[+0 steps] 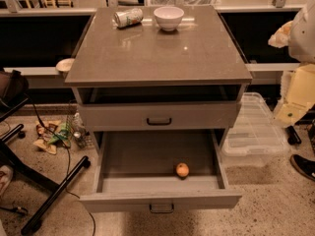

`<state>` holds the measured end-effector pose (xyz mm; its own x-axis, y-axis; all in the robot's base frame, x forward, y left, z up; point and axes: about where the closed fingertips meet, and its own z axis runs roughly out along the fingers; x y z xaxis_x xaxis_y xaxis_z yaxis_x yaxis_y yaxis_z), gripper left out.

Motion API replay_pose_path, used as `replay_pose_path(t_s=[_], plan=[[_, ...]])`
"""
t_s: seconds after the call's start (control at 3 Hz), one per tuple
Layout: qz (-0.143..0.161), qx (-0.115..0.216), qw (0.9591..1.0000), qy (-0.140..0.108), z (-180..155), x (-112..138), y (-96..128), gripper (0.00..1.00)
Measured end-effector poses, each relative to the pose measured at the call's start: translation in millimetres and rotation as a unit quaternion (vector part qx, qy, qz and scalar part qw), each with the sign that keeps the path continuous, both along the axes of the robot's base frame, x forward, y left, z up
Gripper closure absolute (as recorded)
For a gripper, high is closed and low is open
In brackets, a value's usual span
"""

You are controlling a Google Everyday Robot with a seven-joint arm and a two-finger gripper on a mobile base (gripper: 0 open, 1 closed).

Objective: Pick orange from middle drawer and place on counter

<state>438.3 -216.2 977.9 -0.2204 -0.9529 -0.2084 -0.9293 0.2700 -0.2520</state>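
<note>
The orange (182, 169) lies on the floor of the open middle drawer (160, 200), near its front and right of centre. The drawer is pulled far out toward me; its dark bar handle shows on the front panel. The counter (162, 58) is the glossy grey-brown slab on top of the cabinet. My gripper is partly in view. A white and cream shape (300, 58) at the right edge is my gripper; its open fingers show there.
A white bowl (169, 17) and a can (128, 17) lying on its side sit at the counter's back edge. The upper drawer (159, 116) stands slightly out. A clear plastic bin (256, 127) is on the floor at right. Black chair legs (49, 191) and litter (54, 134) are at left.
</note>
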Motion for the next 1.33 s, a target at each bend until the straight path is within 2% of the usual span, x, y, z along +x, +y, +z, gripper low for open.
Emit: replay_pose_path(t_s=[0.67,1.0,1.33], plan=[[0.0,0.009,0.9999,-0.005,1.2,0.7,0.3,0.0],[0.007,0.046,0.9989,0.002,-29.1,-0.1,9.7,0.0],[-0.004,0.102,0.9947,0.011,-88.8,-0.3,24.9,0.0]])
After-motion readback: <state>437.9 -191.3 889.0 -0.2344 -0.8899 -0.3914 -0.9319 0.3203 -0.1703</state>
